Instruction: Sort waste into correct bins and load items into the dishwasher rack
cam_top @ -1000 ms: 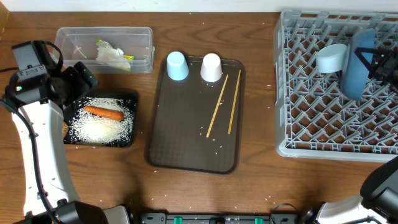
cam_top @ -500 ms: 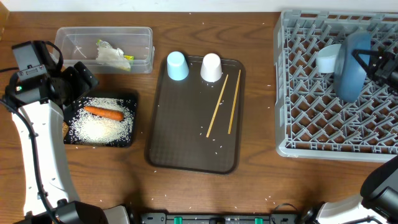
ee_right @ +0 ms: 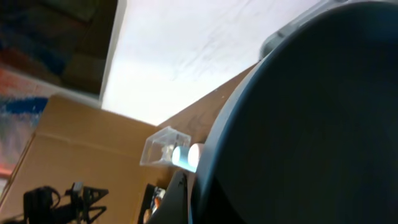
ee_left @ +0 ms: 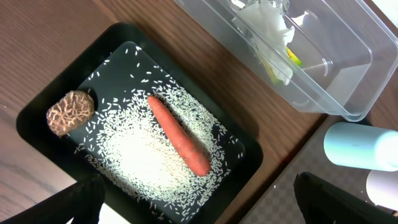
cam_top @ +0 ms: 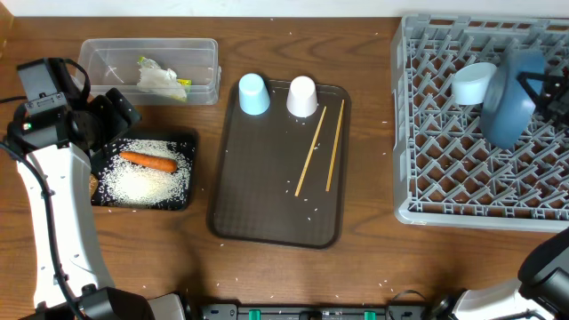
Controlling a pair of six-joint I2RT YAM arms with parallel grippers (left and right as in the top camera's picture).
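The left arm is a long white shell with black joint housings; a boxy black module behind its matte black fingers carries a small green light. The right arm has a white shell too.

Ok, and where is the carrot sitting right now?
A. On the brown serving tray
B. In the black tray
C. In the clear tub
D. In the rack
B: the carrot lies on a bed of rice inside the black tray.
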